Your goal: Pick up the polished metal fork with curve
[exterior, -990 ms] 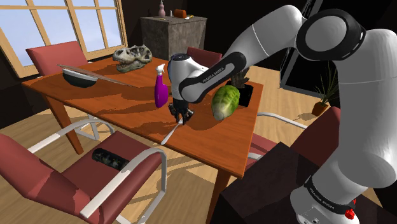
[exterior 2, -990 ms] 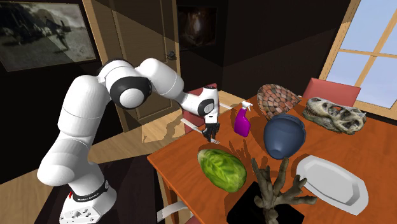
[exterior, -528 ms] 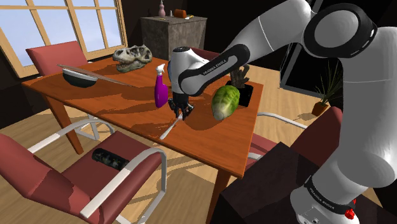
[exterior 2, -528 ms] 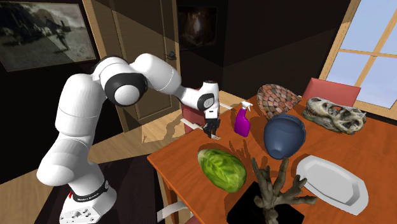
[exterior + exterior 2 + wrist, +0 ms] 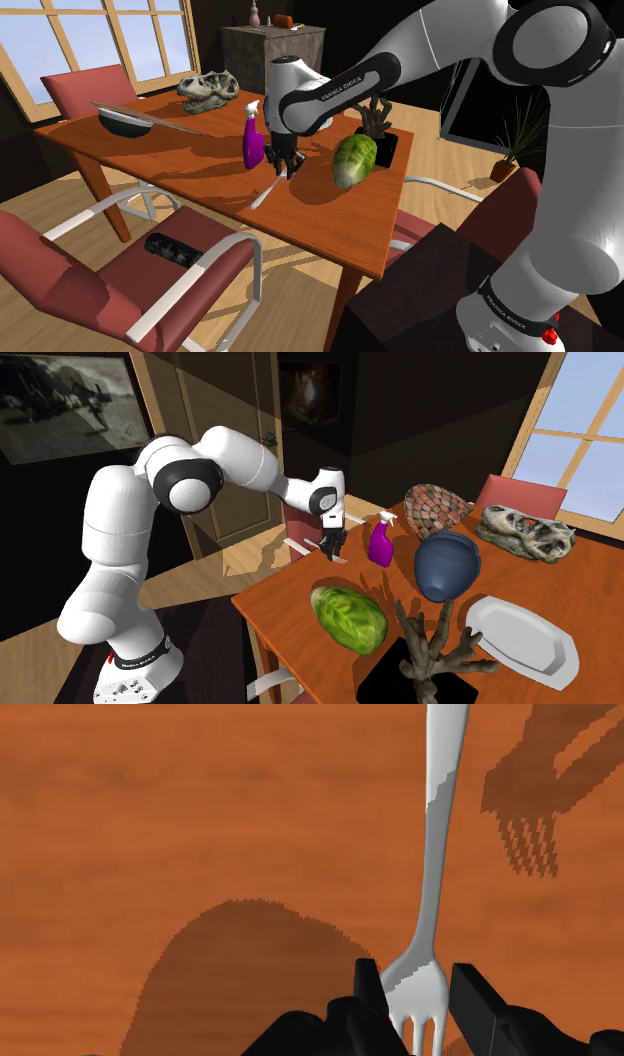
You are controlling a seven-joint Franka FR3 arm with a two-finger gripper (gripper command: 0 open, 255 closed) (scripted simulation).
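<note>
Wrist view: gripper (image 5: 417, 1009) pinches the fork (image 5: 433, 874) by its tines only; the handle, at the gripper's twelve o'clock, may lever it loose.

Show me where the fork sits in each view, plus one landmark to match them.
Shoulder view: fork slants down from the gripper, right of the purple spray bottle.
Second exterior view: at the gripper's tip, left of the spray bottle; too small to see clearly.
Wrist view: fork's tine end clasped between the fingers.
Shared landmark: the gripper.
</note>
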